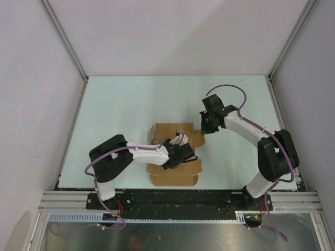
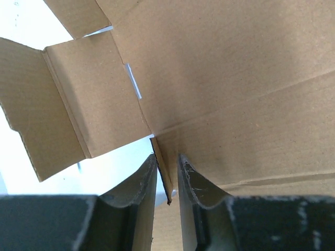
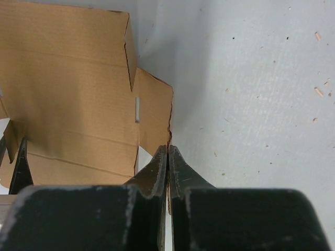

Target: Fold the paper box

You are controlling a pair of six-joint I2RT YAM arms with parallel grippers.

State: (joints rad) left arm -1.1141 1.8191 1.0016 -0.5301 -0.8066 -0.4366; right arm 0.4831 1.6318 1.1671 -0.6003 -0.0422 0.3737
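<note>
The paper box is a brown cardboard sheet with flaps, lying partly unfolded on the table's near middle. My left gripper reaches over it from the left. In the left wrist view its jaws stand narrowly apart around an upright flap edge of the box, with light showing beside the flap. My right gripper sits at the box's far right corner. In the right wrist view it is shut, and the raised side flap runs edge-on into its fingertips.
The pale table is walled on three sides by white panels. A metal rail carries both arm bases at the near edge. Small crumbs lie on the table to the right of the box.
</note>
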